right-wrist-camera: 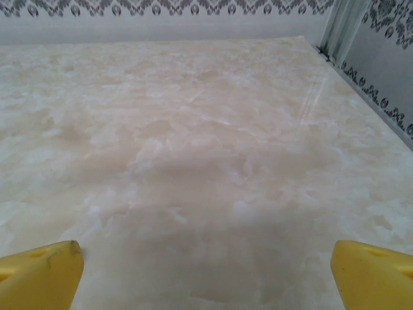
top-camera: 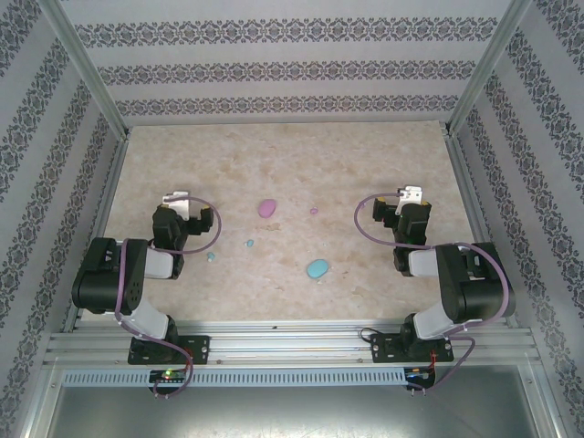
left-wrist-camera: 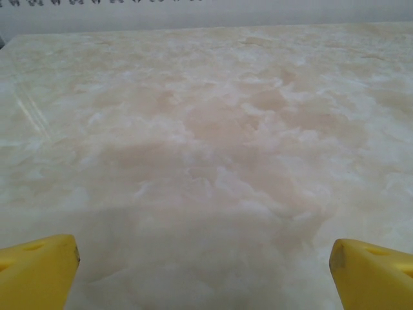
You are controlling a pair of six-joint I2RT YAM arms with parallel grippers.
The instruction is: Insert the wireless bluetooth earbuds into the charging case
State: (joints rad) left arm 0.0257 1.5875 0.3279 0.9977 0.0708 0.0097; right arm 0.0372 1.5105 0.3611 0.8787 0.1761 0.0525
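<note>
Top view: basically nothing's done yet. The earbuds [top-camera: 248, 244] lie loose on the table [top-camera: 365, 164] around the pink case [top-camera: 266, 208] and blue case [top-camera: 318, 268]. Left wrist: left gripper [left-wrist-camera: 203, 258] spread wide over bare tabletop, holding nothing. Right wrist: right gripper [right-wrist-camera: 206, 258] same deal, so every insertion's still left.

Two yellow fingers [right-wrist-camera: 39, 274] stand wide apart, one at each lower corner, with the pale marbled tabletop [right-wrist-camera: 206, 129] between them and stretching ahead. Beyond its far edge, ahead of the fingers, rises a patterned wall [right-wrist-camera: 161, 19]. Ahead and to their right, a metal post [right-wrist-camera: 339, 29] meets a patterned side wall [right-wrist-camera: 387, 64].
</note>
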